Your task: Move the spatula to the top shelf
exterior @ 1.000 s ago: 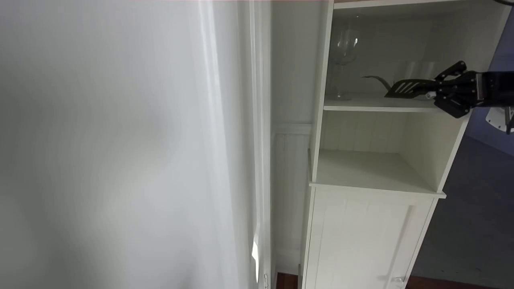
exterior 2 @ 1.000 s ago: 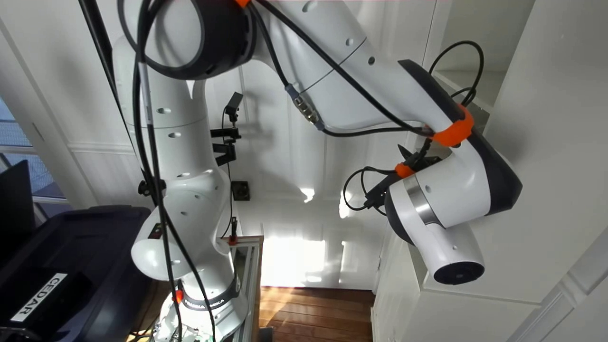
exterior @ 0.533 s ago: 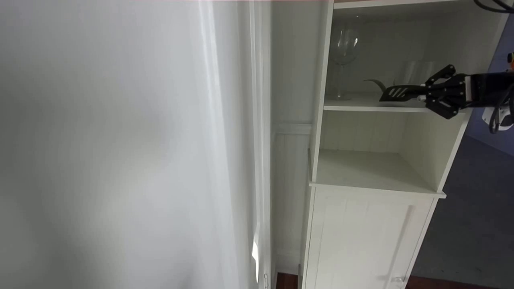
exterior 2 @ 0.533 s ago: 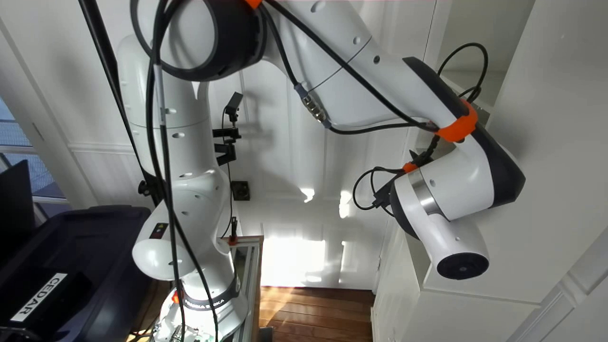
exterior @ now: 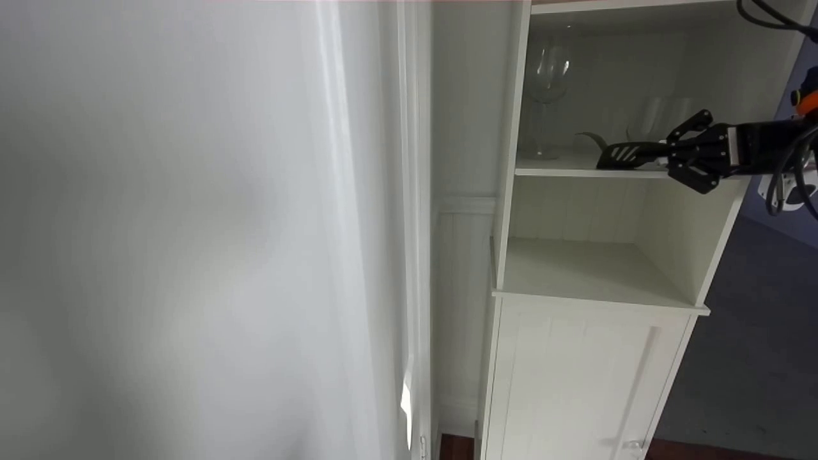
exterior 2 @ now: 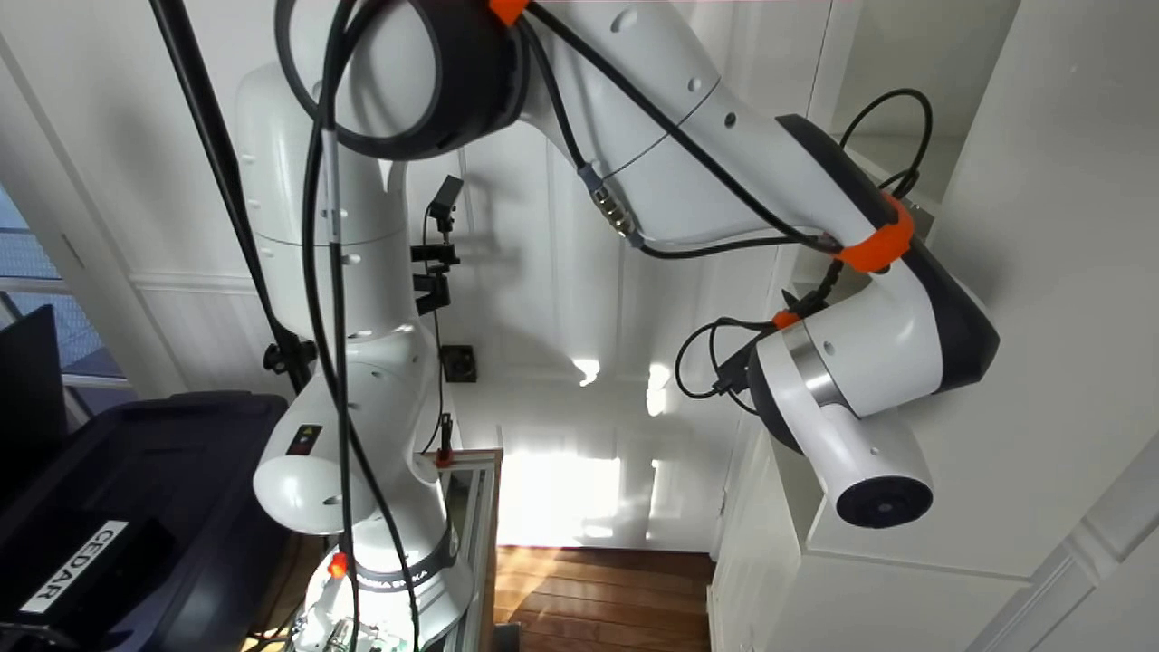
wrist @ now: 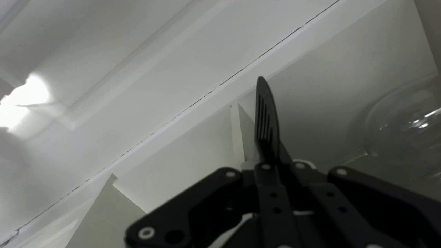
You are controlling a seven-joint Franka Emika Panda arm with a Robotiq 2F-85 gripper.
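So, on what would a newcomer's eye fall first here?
Probably the white robot arm, large in an exterior view. Next, the dark spatula, held by the end effector at the upper shelf of the cabinet; a wine glass stands there, left of the spatula in an exterior view.

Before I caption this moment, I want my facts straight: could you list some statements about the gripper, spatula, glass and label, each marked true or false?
1. The gripper holds the spatula. True.
2. The spatula is solid, without slots. False: it is slotted.
3. The glass stands upright on the shelf. True.
4. In the wrist view, the glass shows left of the spatula. False: it shows to the right.
5. The white label in an exterior view reads CEDAR. True.
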